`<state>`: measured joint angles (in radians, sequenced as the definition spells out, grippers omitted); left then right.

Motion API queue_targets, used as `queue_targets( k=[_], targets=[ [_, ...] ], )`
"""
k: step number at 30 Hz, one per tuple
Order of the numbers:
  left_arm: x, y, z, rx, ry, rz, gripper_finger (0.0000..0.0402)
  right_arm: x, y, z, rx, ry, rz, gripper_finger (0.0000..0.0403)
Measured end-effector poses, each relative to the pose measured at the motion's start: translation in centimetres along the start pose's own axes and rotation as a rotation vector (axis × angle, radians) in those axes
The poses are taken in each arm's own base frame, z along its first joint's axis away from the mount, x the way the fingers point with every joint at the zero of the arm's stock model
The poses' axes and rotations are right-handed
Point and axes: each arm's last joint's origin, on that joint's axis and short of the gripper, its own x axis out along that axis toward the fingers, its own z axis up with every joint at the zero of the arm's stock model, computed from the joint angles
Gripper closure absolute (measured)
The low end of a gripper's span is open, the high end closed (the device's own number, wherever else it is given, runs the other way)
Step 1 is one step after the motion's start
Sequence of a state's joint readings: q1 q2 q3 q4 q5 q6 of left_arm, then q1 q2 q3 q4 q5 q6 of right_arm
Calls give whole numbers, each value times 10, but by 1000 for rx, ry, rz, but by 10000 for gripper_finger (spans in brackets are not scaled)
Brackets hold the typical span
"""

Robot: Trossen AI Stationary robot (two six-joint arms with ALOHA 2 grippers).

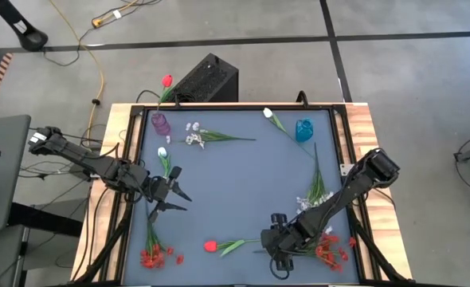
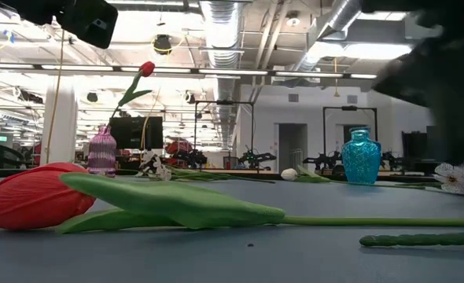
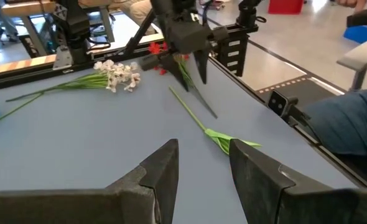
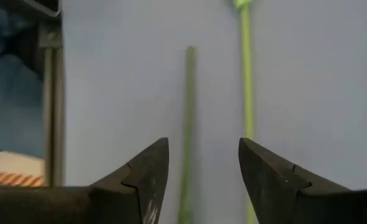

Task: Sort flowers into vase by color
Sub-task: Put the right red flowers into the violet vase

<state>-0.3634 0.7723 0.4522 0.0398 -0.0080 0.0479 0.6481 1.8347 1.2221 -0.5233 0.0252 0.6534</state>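
Note:
A red tulip (image 1: pixel 211 246) lies flat near the table's near edge, big in the low view (image 2: pixel 27 196). My right gripper (image 1: pixel 276 259) hovers open at its stalk end, pointing down. In its wrist view the fingers (image 4: pixel 202 146) stand on either side of a dark green stalk (image 4: pixel 188 124), apart from it, with a lighter stalk (image 4: pixel 247 74) beside it. My left gripper (image 1: pixel 179 199) waits open on the left, next to a white tulip (image 1: pixel 162 153). A purple vase (image 1: pixel 161 123) holds one red tulip (image 2: pixel 146 69). The blue vase (image 1: pixel 304 130) stands at the far right.
Red clusters lie near left (image 1: pixel 151 255) and near right (image 1: pixel 327 247). White clusters (image 1: pixel 193 135) (image 1: pixel 311 199) lie by the purple vase and under my right arm. A white tulip (image 1: pixel 268 114) lies beside the blue vase. A dark frame (image 1: pixel 131 159) rims the table.

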Motion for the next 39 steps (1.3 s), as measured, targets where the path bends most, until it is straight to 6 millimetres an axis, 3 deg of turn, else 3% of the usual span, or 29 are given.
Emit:
queue_targets(
  k=[10,22,33,39],
  targets=[
    [0,0,1,35,-6,8,269,-4,19,-44,161,216,-97,182],
    [0,0,2,36,-17,9,269,-2,28,-66,204,152,-200,188],
    [0,0,2,37,-19,12,269,12,30,-81,234,113,-126,252],
    [0,2,2,36,-17,49,269,13,29,-81,147,123,-124,326]
  ],
)
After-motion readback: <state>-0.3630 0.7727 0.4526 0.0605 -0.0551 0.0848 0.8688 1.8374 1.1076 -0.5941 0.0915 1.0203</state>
